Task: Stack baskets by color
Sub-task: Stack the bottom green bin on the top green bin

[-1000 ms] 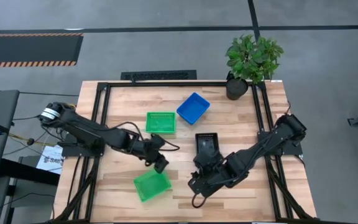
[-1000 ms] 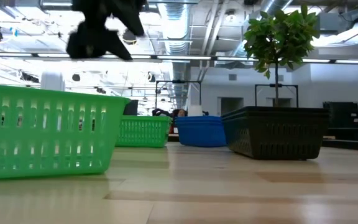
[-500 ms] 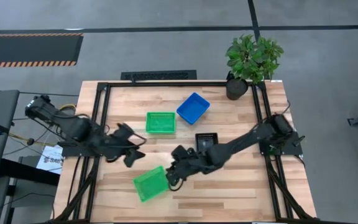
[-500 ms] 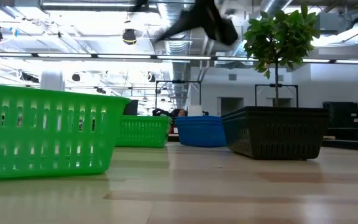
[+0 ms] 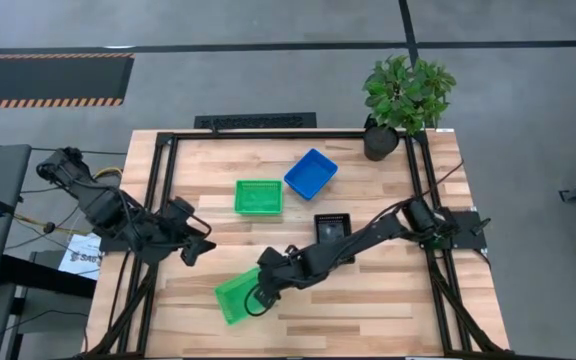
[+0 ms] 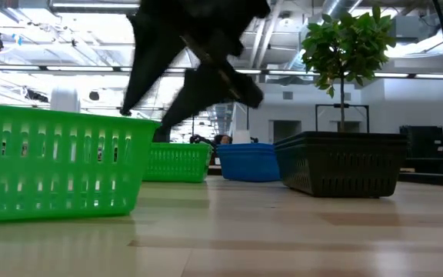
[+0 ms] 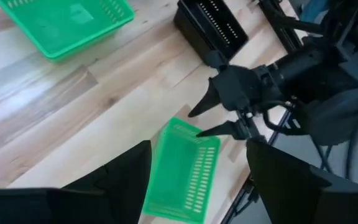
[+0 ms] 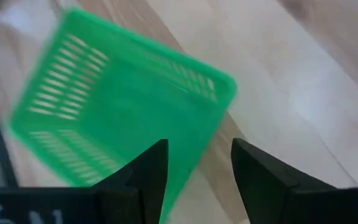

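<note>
Two green baskets show: one near the front edge point(image 5: 236, 298) point(image 6: 52, 165) point(image 8: 123, 106), one farther back point(image 5: 258, 197). A blue basket point(image 5: 310, 173) lies beyond it and a black basket point(image 5: 333, 226) point(image 6: 341, 163) at mid-table. All rest on their bottoms. My right gripper point(image 5: 257, 291) point(image 7: 196, 122) is open and slants down over the near green basket's right end. One finger stands inside the end wall and one outside. My left gripper point(image 5: 199, 250) hangs open above the table, left of that basket, with nothing in it. My right gripper's open fingers point(image 6: 158, 129) stand astride the near green basket's right end wall point(image 8: 219, 87), slanting down from the table's right. I cannot tell whether either finger touches the rim. The basket sits flat on the table.
A potted plant point(image 5: 405, 95) stands at the far right corner. Black frame rails point(image 5: 163, 180) run along the table's edges. Bare wood point(image 5: 388, 310) lies at the near right, and between the baskets.
My left gripper has drawn back from above the near green basket, up and toward the table's left edge. My right gripper has swept from the near middle toward the left and down, onto that basket's right end. The baskets have stayed put.
</note>
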You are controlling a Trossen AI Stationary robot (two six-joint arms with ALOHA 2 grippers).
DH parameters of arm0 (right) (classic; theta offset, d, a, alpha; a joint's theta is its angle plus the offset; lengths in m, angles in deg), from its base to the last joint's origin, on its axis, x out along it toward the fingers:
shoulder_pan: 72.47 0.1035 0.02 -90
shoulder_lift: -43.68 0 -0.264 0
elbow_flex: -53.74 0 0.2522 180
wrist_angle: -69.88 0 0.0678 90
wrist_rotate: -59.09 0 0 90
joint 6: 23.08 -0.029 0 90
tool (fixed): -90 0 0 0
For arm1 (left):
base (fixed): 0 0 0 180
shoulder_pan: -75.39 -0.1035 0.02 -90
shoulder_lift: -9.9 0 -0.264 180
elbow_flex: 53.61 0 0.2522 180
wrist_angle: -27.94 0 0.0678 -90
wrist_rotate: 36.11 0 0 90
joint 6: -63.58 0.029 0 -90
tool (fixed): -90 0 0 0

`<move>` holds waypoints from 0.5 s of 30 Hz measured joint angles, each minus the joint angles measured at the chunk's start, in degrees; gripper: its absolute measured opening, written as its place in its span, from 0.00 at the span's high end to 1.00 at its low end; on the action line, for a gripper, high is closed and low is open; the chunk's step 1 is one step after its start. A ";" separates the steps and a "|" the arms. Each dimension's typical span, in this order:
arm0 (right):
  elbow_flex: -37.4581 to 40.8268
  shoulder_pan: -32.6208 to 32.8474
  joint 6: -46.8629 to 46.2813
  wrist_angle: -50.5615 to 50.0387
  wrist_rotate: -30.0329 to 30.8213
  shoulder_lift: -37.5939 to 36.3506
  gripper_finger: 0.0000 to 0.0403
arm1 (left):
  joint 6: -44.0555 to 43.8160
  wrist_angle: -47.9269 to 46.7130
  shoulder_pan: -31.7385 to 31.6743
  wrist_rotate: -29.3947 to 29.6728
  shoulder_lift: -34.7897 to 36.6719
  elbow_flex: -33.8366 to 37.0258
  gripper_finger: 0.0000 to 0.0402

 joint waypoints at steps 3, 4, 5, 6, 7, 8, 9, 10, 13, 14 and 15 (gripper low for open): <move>0.04 0.09 -0.15 -0.99 -0.68 1.58 0.51 | -0.41 -0.08 0.57 0.84 -0.31 0.02 0.38; 0.07 0.09 -0.13 -1.33 -0.86 1.91 0.51 | -0.45 -0.17 0.75 1.04 -0.35 0.04 0.38; 0.06 0.07 -0.15 -0.87 -1.11 2.19 0.52 | -0.47 -0.16 0.86 1.26 -0.33 0.04 0.38; 0.00 0.01 -0.14 -0.66 -1.65 2.29 0.52 | -0.47 -0.12 0.87 1.30 -0.31 0.04 0.38; 0.00 0.01 -0.14 -1.15 -2.15 2.29 0.53 | -0.49 -0.15 0.87 1.30 -0.34 0.04 0.38; 0.02 0.01 -0.14 -1.45 -2.70 2.31 0.55 | -0.49 -0.14 0.87 1.30 -0.37 0.04 0.38; 0.03 -0.01 -0.15 -1.27 -3.26 2.31 0.58 | -0.49 -0.13 0.86 1.30 -0.37 0.04 0.38; 0.03 -0.01 -0.16 -1.16 -3.38 2.31 0.61 | -0.49 -0.13 0.84 1.32 -0.35 0.04 0.38; 0.03 -0.05 -0.18 -1.43 -3.40 2.19 0.76 | -0.47 -0.41 0.84 1.52 -0.35 0.04 0.38; 0.03 -0.19 -0.28 -1.76 -3.43 2.12 0.82 | -0.48 -0.83 0.84 1.64 -0.35 0.04 0.38; 0.01 -0.44 -0.32 -1.96 -3.76 2.01 0.89 | -0.49 -1.30 0.84 1.70 -0.33 0.04 0.38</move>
